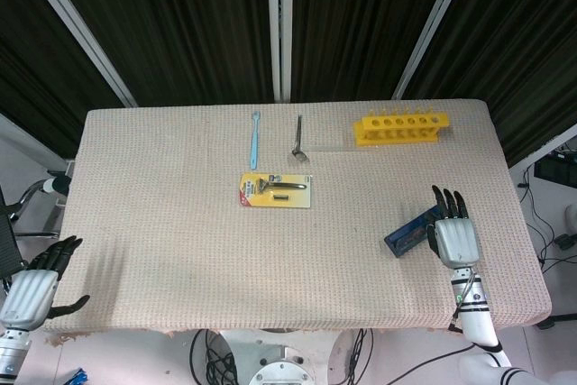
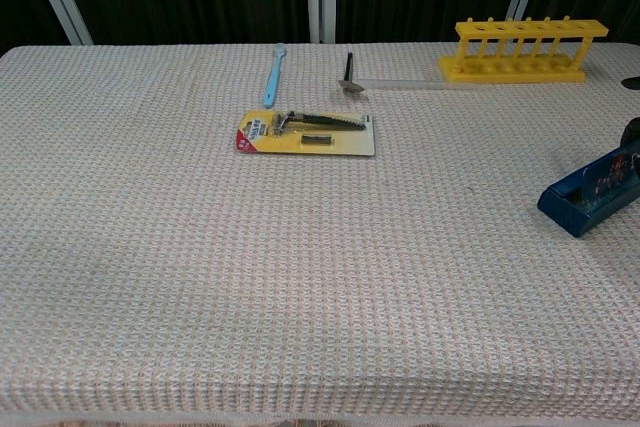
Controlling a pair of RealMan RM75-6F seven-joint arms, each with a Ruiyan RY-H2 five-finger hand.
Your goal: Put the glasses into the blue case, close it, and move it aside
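You are at the closing or moving-aside step: your right hand (image 1: 455, 239) rests fingers extended on the blue case (image 1: 410, 233) near the surface's right edge. Next, close its lid. Whether the glasses are inside is unclear. Your left hand (image 1: 32, 290) hangs off-surface, fingers loosely spread, empty.

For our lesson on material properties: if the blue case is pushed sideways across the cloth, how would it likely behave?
The blue case looks boxy and rigid, so it would probably slide as one piece and not roll. The woven cloth looks textured, so it may drag or twist a little. It lies low and flat, so tipping seems unlikely.
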